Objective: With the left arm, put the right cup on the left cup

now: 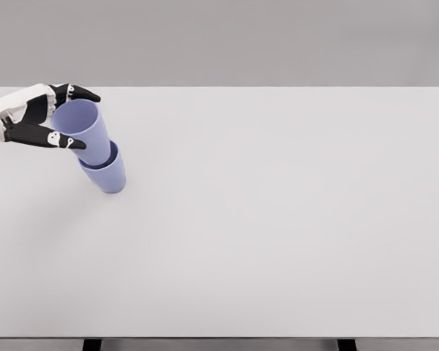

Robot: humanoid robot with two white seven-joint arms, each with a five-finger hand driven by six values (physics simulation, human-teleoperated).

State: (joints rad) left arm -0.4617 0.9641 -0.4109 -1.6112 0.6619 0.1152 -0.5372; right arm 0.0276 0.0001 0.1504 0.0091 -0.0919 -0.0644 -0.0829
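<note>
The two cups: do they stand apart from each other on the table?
No, the upper cup sits nested inside the lower cup, with the left robot hand around its rim.

On the table point(278, 241), both cups stand at the far left, well toward the back edge. The lower cup point(111, 177) rests on the tabletop, and the upper cup point(84, 133) sits nested inside it, its base in the lower cup's mouth, its rim rising up and slightly to the left of it. The left hand point(44, 117) comes in from the left edge, just left of the upper cup, with one finger behind its rim and another before it, at the cup's upper part. The rest of the tabletop stretches right and forward of the pair.
</note>
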